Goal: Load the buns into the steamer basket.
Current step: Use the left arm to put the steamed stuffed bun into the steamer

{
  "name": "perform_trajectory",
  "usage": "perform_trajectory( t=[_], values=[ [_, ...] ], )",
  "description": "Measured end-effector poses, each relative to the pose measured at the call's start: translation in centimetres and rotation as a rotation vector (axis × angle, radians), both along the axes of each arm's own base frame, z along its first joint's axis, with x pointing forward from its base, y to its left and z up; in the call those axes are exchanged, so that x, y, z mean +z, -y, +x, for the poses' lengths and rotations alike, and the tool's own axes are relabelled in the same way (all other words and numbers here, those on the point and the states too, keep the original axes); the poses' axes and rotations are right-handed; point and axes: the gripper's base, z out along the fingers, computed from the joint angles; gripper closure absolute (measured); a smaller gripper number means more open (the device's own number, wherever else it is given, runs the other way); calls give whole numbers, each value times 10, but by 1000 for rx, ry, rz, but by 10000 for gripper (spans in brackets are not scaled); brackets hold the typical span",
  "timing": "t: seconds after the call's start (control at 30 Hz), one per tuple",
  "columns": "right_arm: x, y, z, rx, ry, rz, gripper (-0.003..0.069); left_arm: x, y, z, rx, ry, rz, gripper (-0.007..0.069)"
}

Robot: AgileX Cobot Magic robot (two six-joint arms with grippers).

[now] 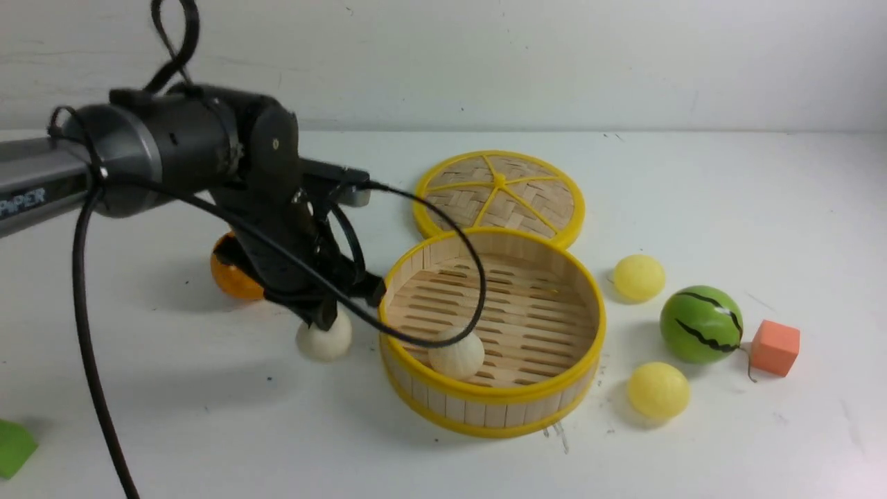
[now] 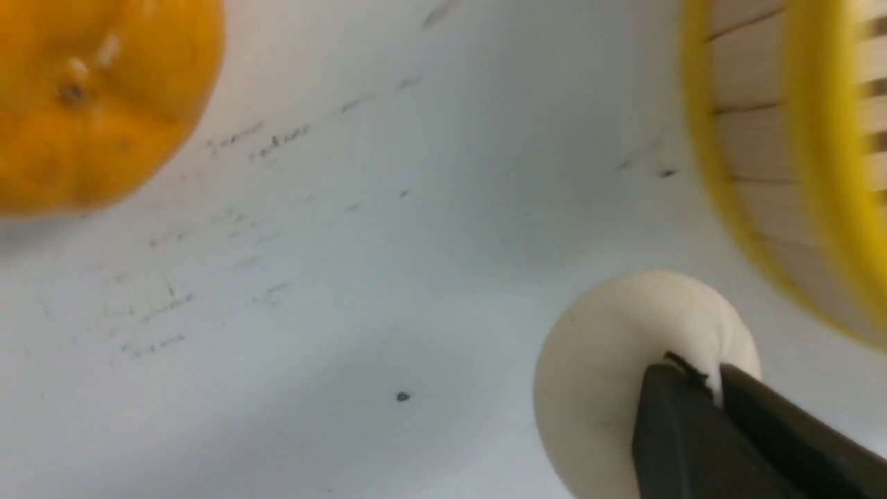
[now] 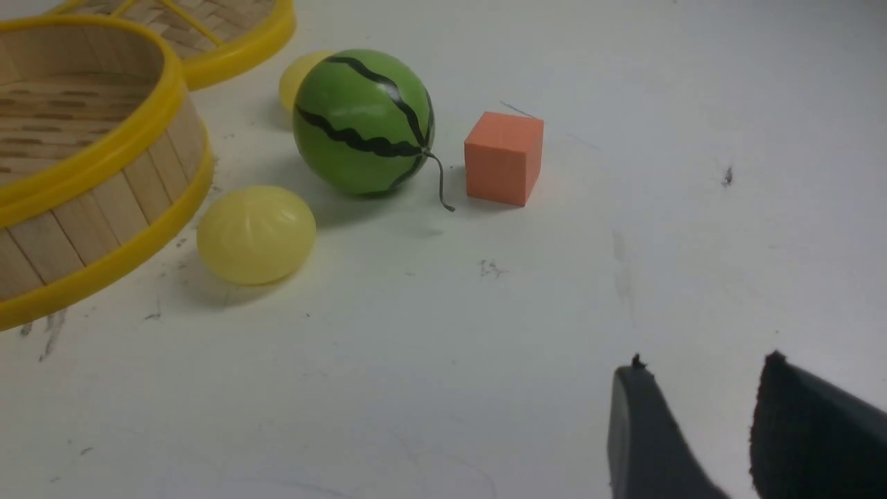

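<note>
Four buns noted. One cream-white bun [image 1: 455, 355] lies inside the round bamboo steamer basket [image 1: 485, 412], against its near wall. Second cream-white bun [image 1: 323, 341] sits just outside the basket's left rim, left gripper [image 1: 323, 319] clenched on its crown; open white table [image 1: 208, 416] in front, glossy orange tangerine [image 1: 232, 277] behind. Far pale yellow bun [image 1: 638, 277] and near pale yellow bun [image 1: 658, 389] lie right of the basket. Right gripper [image 3: 703, 367] parted, empty.

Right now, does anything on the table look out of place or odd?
The left arm's black cable droops in a loop across the steamer basket, crossing its rim and the cream-white bun inside; it could snag. Whether it touches them is unclear. Nothing looks spilled or damaged.
</note>
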Motion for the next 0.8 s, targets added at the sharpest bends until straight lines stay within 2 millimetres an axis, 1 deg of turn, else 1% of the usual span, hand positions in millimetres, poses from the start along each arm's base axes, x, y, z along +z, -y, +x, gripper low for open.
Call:
perform_trajectory(
  t=[0.03, 0.07, 0.1, 0.17, 0.23, 0.27, 0.37, 0.4, 0.43, 0.5, 0.57, 0.63, 0.67, 0.7, 0.73, 0.8],
  values=[
    [0, 0, 0, 0, 0, 0, 418, 23, 11, -4, -40, 54, -35, 636],
    [0, 0, 0, 0, 0, 0, 418, 29, 14, -5, -51, 70, -46, 636],
    [0, 0, 0, 0, 0, 0, 418, 46, 26, -7, -84, 121, -87, 636],
    [0, 0, 0, 0, 0, 0, 418, 54, 40, -7, -114, 151, -130, 636],
    [0, 0, 0, 0, 0, 0, 418, 49, 51, 0, -128, 163, -151, 636],
    [0, 0, 0, 0, 0, 0, 418, 42, 57, 8, -128, 164, -154, 636],
    [0, 0, 0, 0, 0, 0, 418, 12, 66, 27, -126, 122, -128, 632],
    [0, 0, 0, 0, 0, 0, 418, 9, 67, 28, -126, 119, -127, 631],
    [0, 0, 0, 0, 0, -1, 418, -8, 71, 37, -127, 92, -111, 619],
    [0, 0, 0, 0, 0, -1, 418, -22, 75, 44, -128, 68, -96, 594],
    [0, 0, 0, 0, 0, -1, 418, -32, 78, 49, -130, 49, -84, 541],
    [0, 0, 0, 0, 0, -1, 418, -35, 79, 53, -134, 48, -71, 459],
    [0, 0, 0, 0, 0, -1, 418, -34, 79, 54, -135, 52, -71, 449],
    [0, 0, 0, 0, 0, -1, 418, -28, 79, 54, -133, 52, -68, 370],
    [0, 0, 0, 0, 0, -1, 418, -24, 78, 54, -129, 49, -67, 342],
    [0, 0, 0, 0, 0, -1, 418, -7, 77, 51, -111, 48, -75, 265]
  ],
)
